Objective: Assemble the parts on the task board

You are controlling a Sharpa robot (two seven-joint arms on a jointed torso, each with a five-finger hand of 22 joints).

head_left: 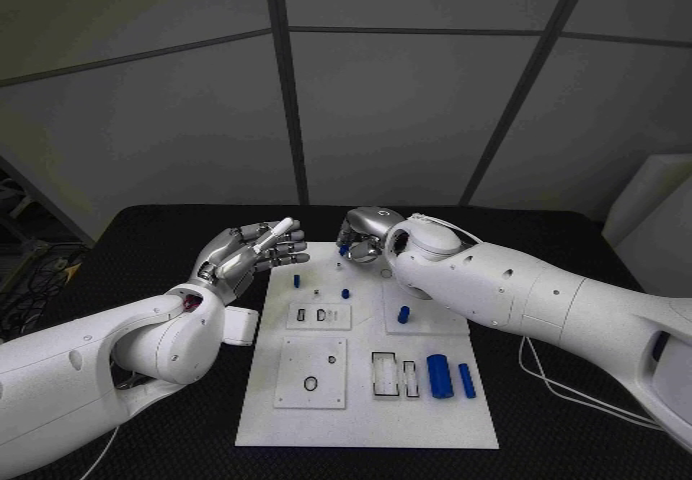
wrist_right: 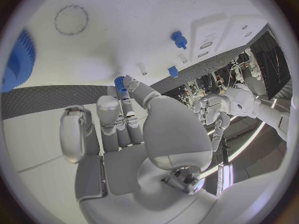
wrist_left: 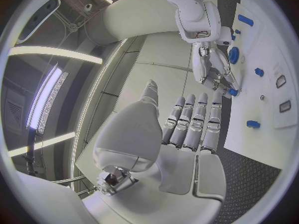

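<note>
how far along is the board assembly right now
Early on, by the look of it. A few small blue parts already stand upright on the task board. The right hand pinches a small blue gear; the left hand holds nothing. Two blue cylinders still lie loose.

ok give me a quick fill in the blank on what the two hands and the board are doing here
1. The right hand pinches a small ____ part in its fingertips.
2. The left hand holds ____, fingers apart.
3. The task board is coloured ____.
4. The table under the board is ____.

Missing words: blue; nothing; white; black
</note>
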